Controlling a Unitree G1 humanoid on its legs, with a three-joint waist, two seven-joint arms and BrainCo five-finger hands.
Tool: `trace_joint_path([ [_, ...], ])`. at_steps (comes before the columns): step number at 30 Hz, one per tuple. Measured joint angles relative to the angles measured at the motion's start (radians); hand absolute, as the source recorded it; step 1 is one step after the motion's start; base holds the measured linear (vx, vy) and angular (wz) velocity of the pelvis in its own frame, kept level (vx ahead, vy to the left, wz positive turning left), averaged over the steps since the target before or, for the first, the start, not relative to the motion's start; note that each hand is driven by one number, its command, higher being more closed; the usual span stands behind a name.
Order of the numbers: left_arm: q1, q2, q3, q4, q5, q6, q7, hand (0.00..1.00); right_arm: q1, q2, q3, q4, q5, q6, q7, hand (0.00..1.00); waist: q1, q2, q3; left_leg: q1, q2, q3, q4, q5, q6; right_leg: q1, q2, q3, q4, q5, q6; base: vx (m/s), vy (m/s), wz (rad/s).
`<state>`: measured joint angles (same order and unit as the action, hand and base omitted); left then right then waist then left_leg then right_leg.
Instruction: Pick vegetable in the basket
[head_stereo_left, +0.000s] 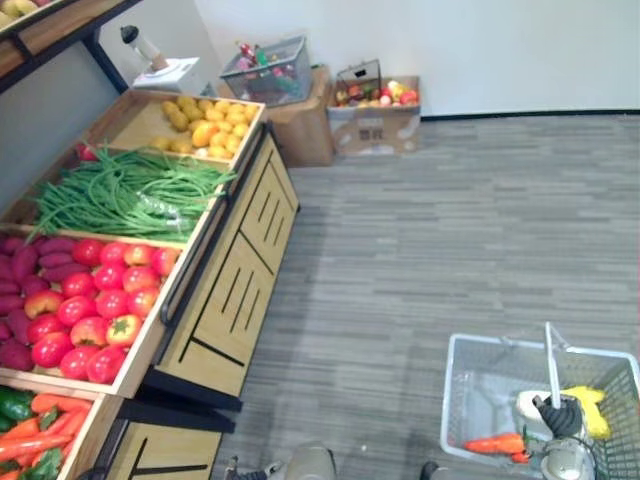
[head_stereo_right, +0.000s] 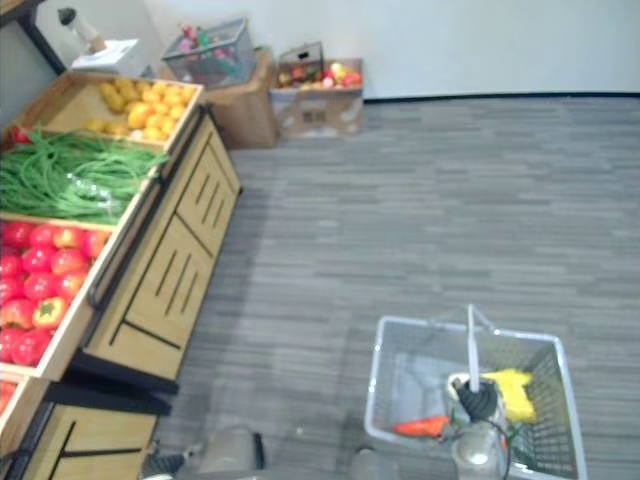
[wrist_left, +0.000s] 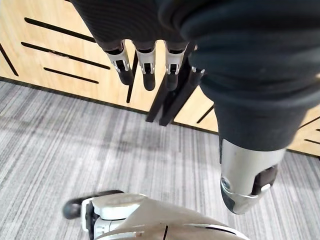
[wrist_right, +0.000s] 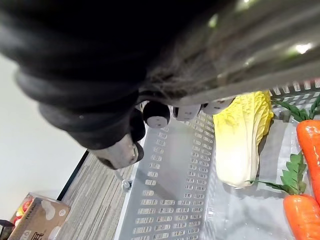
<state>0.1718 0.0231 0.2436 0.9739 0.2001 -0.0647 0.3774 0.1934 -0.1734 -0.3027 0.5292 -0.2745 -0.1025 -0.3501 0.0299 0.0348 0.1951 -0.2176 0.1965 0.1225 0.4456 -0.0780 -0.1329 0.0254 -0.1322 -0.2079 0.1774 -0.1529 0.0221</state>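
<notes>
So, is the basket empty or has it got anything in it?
Not empty: the basket holds a yellow cabbage and carrots on its floor.

Eye views overlook basket (head_stereo_left: 462, 385) and stand (head_stereo_left: 235, 290); wrist views sit close.

Below right hand (head_stereo_left: 556, 415), grey perforated plastic basket (head_stereo_left: 490, 342). Inside, pale yellow napa cabbage (head_stereo_left: 592, 405) just right of hand, orange green-topped carrot (head_stereo_left: 497, 444) just left. Well left of hand, slanted wooden produce stand (head_stereo_left: 235, 280); far ahead, brown cardboard box (head_stereo_left: 375, 125) against wall.
</notes>
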Motion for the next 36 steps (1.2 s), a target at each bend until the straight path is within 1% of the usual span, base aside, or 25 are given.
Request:
trace_joint_path([
  [1, 0.001, -0.002, -0.001, 0.001, 0.004, 0.002, 0.000, 0.00, 0.002, -0.002, -0.003, -0.001, 0.000, -0.001, -0.001, 1.00, 0.000, 0.002, -0.001, 0.022, -0.021, 0.006, -0.139, 0.034, 0.013, 0.003, -0.004, 0.000, 0.000, 0.000, 0.005, 0.15, 0.164, -0.23],
  [2, 0.006, -0.006, -0.001, 0.002, 0.005, 0.002, 0.000, 0.00, 0.009, -0.007, -0.003, -0.001, 0.000, -0.001, -0.001, 1.00, 0.000, 0.009, -0.006, 0.038, -0.031, 0.003, -0.239, 0.137, 0.016, 0.012, -0.001, 0.007, -0.002, -0.009, 0.031, 0.16, 0.184, -0.24],
  [3, 0.010, -0.009, -0.001, 0.002, 0.009, 0.002, 0.000, 0.00, 0.010, -0.008, -0.004, 0.000, 0.000, -0.001, -0.001, 1.00, 0.000, 0.015, -0.009, 0.042, -0.031, 0.003, -0.258, 0.165, 0.014, 0.017, 0.004, 0.013, -0.003, -0.015, 0.044, 0.17, 0.222, -0.12],
  [4, 0.011, -0.002, -0.003, 0.007, 0.021, 0.004, -0.001, 0.00, 0.017, 0.005, -0.001, 0.020, -0.001, -0.002, -0.001, 1.00, -0.002, 0.012, -0.035, 0.070, -0.044, -0.001, -0.297, 0.113, 0.020, 0.020, -0.004, 0.020, -0.009, -0.021, 0.064, 0.19, 0.278, 0.01],
  [5, 0.010, 0.018, -0.013, 0.003, 0.023, 0.003, -0.002, 0.00, 0.025, 0.022, -0.001, 0.031, -0.001, -0.004, -0.001, 1.00, -0.001, -0.014, -0.048, 0.080, -0.064, 0.006, -0.333, 0.107, 0.028, 0.017, -0.022, 0.023, -0.026, -0.017, 0.075, 0.17, 0.264, 0.03],
  [6, 0.010, 0.021, -0.014, 0.003, 0.035, 0.003, -0.005, 0.00, 0.025, 0.029, -0.001, 0.036, -0.001, -0.004, 0.002, 1.00, 0.000, -0.026, -0.051, 0.085, -0.073, 0.009, -0.348, 0.107, 0.028, 0.017, -0.030, 0.024, -0.035, -0.013, 0.082, 0.13, 0.228, -0.02],
  [7, 0.010, 0.031, -0.023, 0.004, 0.052, 0.007, -0.010, 0.00, 0.023, 0.042, -0.001, 0.038, -0.001, -0.003, 0.005, 1.00, 0.000, -0.044, -0.056, 0.098, -0.093, 0.019, -0.378, 0.112, 0.038, 0.017, -0.046, 0.026, -0.044, -0.008, 0.091, 0.07, 0.142, -0.10],
  [8, 0.012, 0.045, -0.040, 0.006, 0.059, 0.010, -0.011, 0.00, 0.026, 0.043, -0.001, 0.041, -0.002, -0.003, 0.008, 1.00, 0.001, -0.053, -0.062, 0.122, -0.113, 0.033, -0.412, 0.120, 0.049, 0.019, -0.060, 0.032, -0.048, -0.005, 0.096, 0.06, 0.129, -0.15],
  [9, 0.013, 0.048, -0.048, 0.008, 0.059, 0.010, -0.011, 0.00, 0.026, 0.042, -0.001, 0.047, -0.002, -0.003, 0.008, 1.00, 0.001, -0.054, -0.064, 0.137, -0.122, 0.037, -0.430, 0.125, 0.057, 0.021, -0.068, 0.039, -0.050, -0.004, 0.100, 0.04, 0.117, -0.25],
  [10, 0.013, 0.054, -0.064, 0.015, 0.062, 0.010, -0.012, 0.00, 0.023, 0.039, -0.002, 0.065, -0.003, -0.004, 0.009, 1.00, 0.000, -0.055, -0.069, 0.164, -0.142, 0.051, -0.468, 0.133, 0.068, 0.023, -0.086, 0.051, -0.050, -0.005, 0.125, 0.03, 0.118, -0.23],
  [13, 0.012, 0.061, -0.092, 0.024, 0.091, 0.010, -0.027, 0.00, 0.027, 0.037, -0.009, 0.082, -0.003, -0.002, 0.010, 1.00, -0.003, -0.058, -0.073, 0.204, -0.189, 0.062, -0.538, 0.144, 0.090, 0.014, -0.130, 0.057, -0.029, -0.024, 0.143, 0.03, 0.111, -0.06],
  [15, 0.011, 0.067, -0.103, 0.030, 0.091, 0.009, -0.033, 0.00, 0.020, 0.037, -0.014, 0.105, -0.003, 0.005, 0.012, 1.00, -0.003, -0.063, -0.072, 0.213, -0.207, 0.060, -0.546, 0.131, 0.102, 0.004, -0.151, 0.060, 0.024, -0.034, 0.140, 0.06, 0.104, -0.01],
  [16, 0.012, 0.073, -0.106, 0.047, 0.091, 0.011, -0.037, 0.00, -0.002, 0.039, -0.011, 0.139, -0.003, 0.009, 0.017, 1.00, 0.000, -0.063, -0.072, 0.220, -0.201, 0.063, -0.547, 0.127, 0.104, -0.038, -0.149, 0.069, 0.113, -0.024, 0.127, 0.07, 0.083, -0.08],
  [18, 0.015, 0.083, -0.114, 0.068, 0.091, 0.014, -0.045, 0.00, -0.040, 0.039, -0.012, 0.170, 0.000, 0.013, 0.020, 1.00, -0.001, -0.061, -0.071, 0.231, -0.171, 0.059, -0.547, 0.125, 0.104, -0.082, -0.124, 0.090, 0.203, 0.024, 0.107, 0.06, 0.028, -0.09],
  [19, 0.017, 0.090, -0.113, 0.070, 0.091, 0.021, -0.048, 0.00, -0.056, 0.040, -0.010, 0.189, 0.000, 0.013, 0.021, 1.00, 0.001, -0.044, -0.071, 0.239, -0.138, 0.059, -0.546, 0.120, 0.107, -0.105, -0.101, 0.103, 0.230, 0.043, 0.087, 0.05, -0.014, -0.09],
  [20, 0.019, 0.093, -0.111, 0.071, 0.092, 0.023, -0.049, 0.00, -0.063, 0.044, -0.010, 0.195, 0.000, 0.013, 0.022, 1.00, 0.001, -0.045, -0.071, 0.239, -0.127, 0.059, -0.546, 0.118, 0.104, -0.107, -0.090, 0.103, 0.209, 0.034, 0.076, 0.05, -0.045, -0.08],
  [21, 0.019, 0.105, -0.107, 0.071, 0.094, 0.025, -0.048, 0.00, -0.079, 0.056, -0.005, 0.195, 0.000, 0.009, 0.022, 1.00, 0.001, -0.077, -0.065, 0.237, -0.117, 0.057, -0.547, 0.115, 0.098, -0.109, -0.076, 0.108, 0.130, 0.031, 0.072, 0.03, -0.052, 0.02],
  [22, 0.018, 0.113, -0.105, 0.072, 0.095, 0.026, -0.049, 0.00, -0.084, 0.058, -0.003, 0.196, 0.000, 0.009, 0.022, 1.00, 0.000, -0.090, -0.066, 0.236, -0.117, 0.053, -0.546, 0.115, 0.092, -0.109, -0.072, 0.113, 0.099, 0.035, 0.078, 0.05, -0.101, 0.10],
  [23, 0.017, 0.124, -0.099, 0.072, 0.098, 0.029, -0.049, 0.00, -0.081, 0.060, -0.004, 0.198, 0.000, 0.008, 0.022, 1.00, -0.001, -0.115, -0.067, 0.235, -0.122, 0.048, -0.546, 0.114, 0.080, -0.108, -0.065, 0.128, 0.044, 0.057, 0.098, 0.06, -0.143, 0.18],
  [24, 0.016, 0.128, -0.099, 0.072, 0.099, 0.029, -0.050, 0.00, -0.079, 0.060, -0.006, 0.199, 0.000, 0.007, 0.021, 1.00, -0.003, -0.129, -0.070, 0.235, -0.132, 0.040, -0.546, 0.115, 0.072, -0.108, -0.065, 0.131, 0.026, 0.071, 0.111, 0.11, -0.203, 0.40],
  [25, 0.008, 0.128, -0.095, 0.080, 0.101, 0.031, -0.050, 0.00, -0.072, 0.057, -0.018, 0.217, 0.000, 0.004, 0.017, 1.00, -0.005, -0.136, -0.074, 0.234, -0.140, 0.019, -0.547, 0.118, 0.058, -0.091, -0.077, 0.107, 0.013, 0.042, 0.137, 0.14, -0.201, 0.43],
  [27, 0.002, 0.104, -0.072, 0.090, 0.100, 0.030, -0.050, 0.00, -0.075, 0.053, -0.046, 0.250, 0.002, 0.006, 0.010, 1.00, -0.003, -0.106, -0.082, 0.231, -0.116, 0.000, -0.547, 0.121, 0.044, -0.071, -0.054, 0.078, -0.027, 0.032, 0.128, 0.12, -0.149, 0.31],
  [29, 0.008, 0.058, -0.036, 0.103, 0.093, 0.031, -0.057, 0.00, -0.074, 0.054, -0.052, 0.276, 0.018, 0.008, 0.011, 1.00, 0.000, -0.062, -0.090, 0.218, -0.092, -0.020, -0.547, 0.126, 0.033, -0.049, -0.022, 0.049, -0.059, 0.035, 0.121, 0.15, -0.129, 0.22],
  [31, 0.013, 0.049, -0.032, 0.103, 0.084, 0.030, -0.061, 0.00, -0.057, 0.060, -0.052, 0.283, 0.020, 0.010, 0.011, 1.00, -0.003, -0.040, -0.098, 0.222, -0.076, -0.037, -0.547, 0.124, 0.027, -0.018, -0.005, 0.020, -0.080, 0.037, 0.118, 0.16, -0.116, 0.36],
  [36, 0.010, 0.049, -0.014, 0.100, 0.078, 0.028, -0.068, 0.00, -0.051, 0.065, -0.053, 0.314, 0.053, 0.008, 0.013, 1.00, -0.005, -0.048, -0.098, 0.238, -0.058, -0.041, -0.544, 0.122, 0.020, 0.011, 0.018, 0.009, -0.098, 0.037, 0.118, 0.09, -0.057, 0.06],
])
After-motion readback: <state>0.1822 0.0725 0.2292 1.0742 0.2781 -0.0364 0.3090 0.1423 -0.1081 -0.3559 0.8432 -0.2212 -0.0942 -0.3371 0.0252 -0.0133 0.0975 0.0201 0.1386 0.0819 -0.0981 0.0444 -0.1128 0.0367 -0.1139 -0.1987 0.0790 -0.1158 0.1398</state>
